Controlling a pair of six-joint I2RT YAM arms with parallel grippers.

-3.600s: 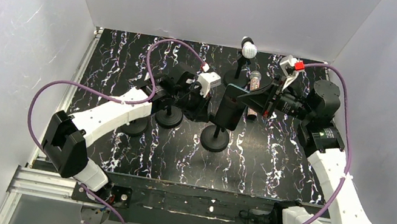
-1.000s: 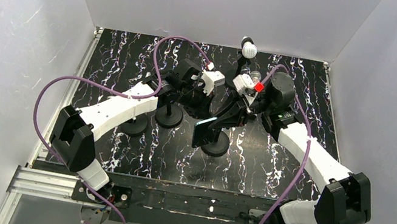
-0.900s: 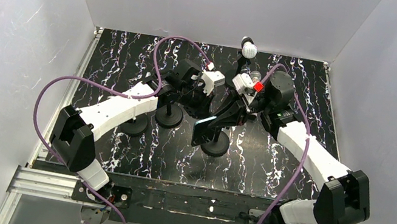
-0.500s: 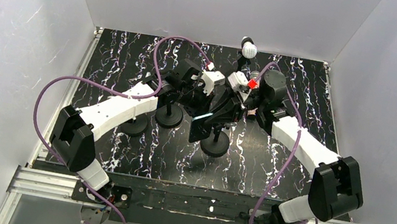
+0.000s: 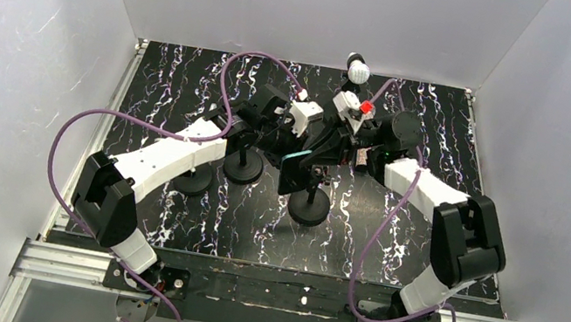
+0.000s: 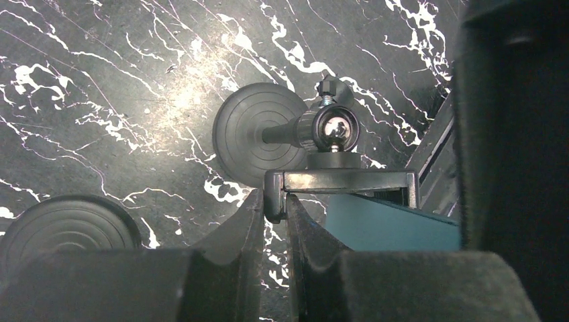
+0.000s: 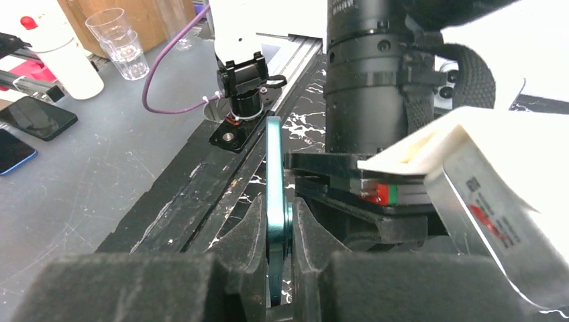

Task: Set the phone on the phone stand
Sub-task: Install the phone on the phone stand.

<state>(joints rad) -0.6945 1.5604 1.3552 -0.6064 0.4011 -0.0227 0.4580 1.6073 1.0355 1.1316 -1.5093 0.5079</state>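
The right gripper [image 7: 277, 225] is clamped on the phone [image 7: 274, 154], pinching its thin teal edge so the slab stands on edge between the pads. The left gripper [image 6: 274, 204] is also closed, on the end lip of the cradle [image 6: 342, 180] of the phone stand [image 5: 309, 209], bracing it. From the left wrist, the phone's teal face lies at 5 o'clock of the cradle bar, touching or just short of it; I cannot tell which. From above, the phone hangs at 11 o'clock of the stand's round base, near the middle of the table [image 5: 188, 91].

This looks like the seating step. To do it well, the left hold should stay firm so the ball joint [image 6: 335, 129] does not swivel. The right arm should then ease the phone flat against the cradle, slowly. An edge pinch tolerates little twisting, so the right arm should let go only once the cradle carries the phone's weight.
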